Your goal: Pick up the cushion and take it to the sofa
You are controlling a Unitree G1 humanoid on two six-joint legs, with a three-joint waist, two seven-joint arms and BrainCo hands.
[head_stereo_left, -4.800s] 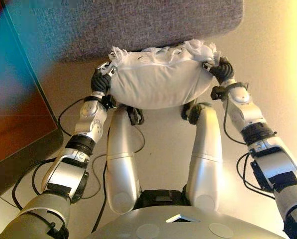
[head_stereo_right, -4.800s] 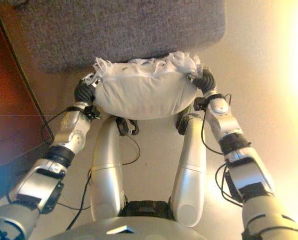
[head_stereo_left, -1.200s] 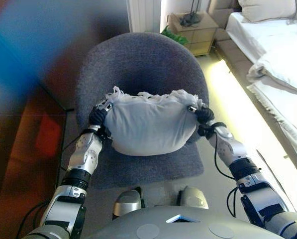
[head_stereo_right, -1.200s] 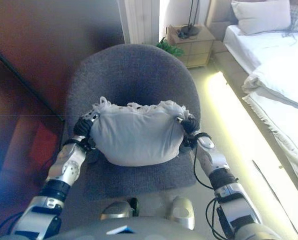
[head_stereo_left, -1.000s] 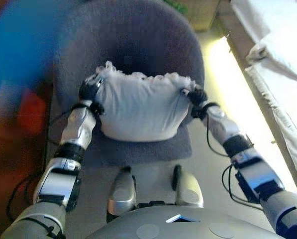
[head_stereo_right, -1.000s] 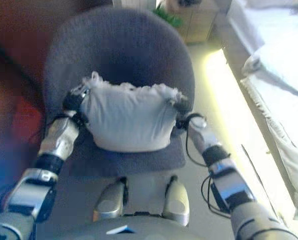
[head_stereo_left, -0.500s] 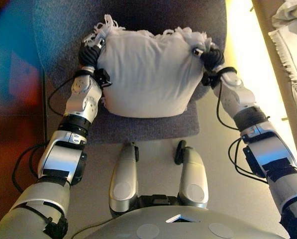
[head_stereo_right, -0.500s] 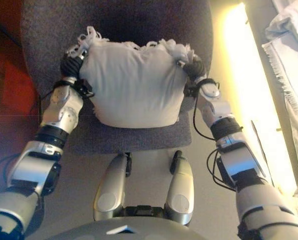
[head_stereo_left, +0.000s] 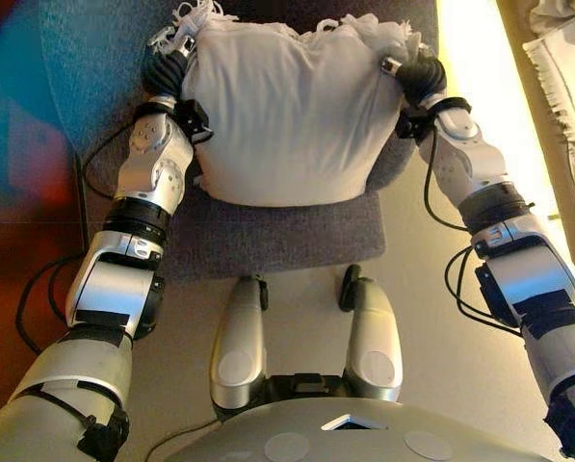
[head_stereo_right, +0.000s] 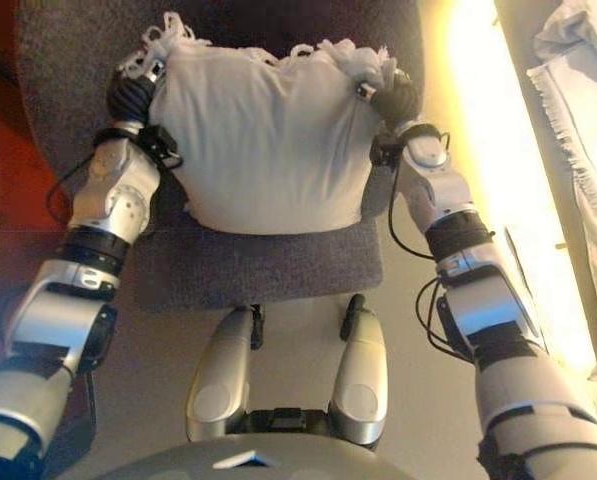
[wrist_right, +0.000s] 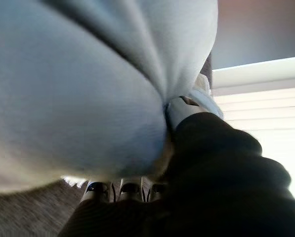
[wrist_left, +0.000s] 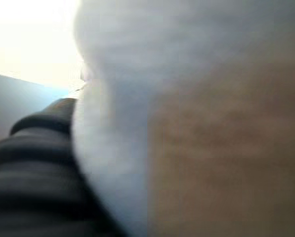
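Note:
A white cushion (head_stereo_left: 282, 106) with a frilled far edge hangs between my two hands over the seat of a grey upholstered chair (head_stereo_left: 268, 236). My left hand (head_stereo_left: 167, 69) is shut on the cushion's left top corner. My right hand (head_stereo_left: 420, 77) is shut on its right top corner. The cushion's lower edge lies on or just above the seat; I cannot tell which. In the right wrist view the cloth (wrist_right: 73, 84) bunches into the hand's dark cover (wrist_right: 211, 182), with fingers (wrist_right: 130, 190) under it. In the left wrist view the cushion (wrist_left: 187, 98) fills the picture beside the dark cover (wrist_left: 33, 163).
A bright strip of floor (head_stereo_left: 470, 38) runs along the chair's right side. White bedding (head_stereo_left: 566, 58) lies at the far right. Dark reddish furniture (head_stereo_left: 17, 192) stands close on the left. The chair's front edge (head_stereo_right: 258, 285) is just ahead of me.
The camera has risen and moved forward. Both arms have reached further forward over the chair with the cushion, which now sits deeper over the seat. Both hands keep their hold.

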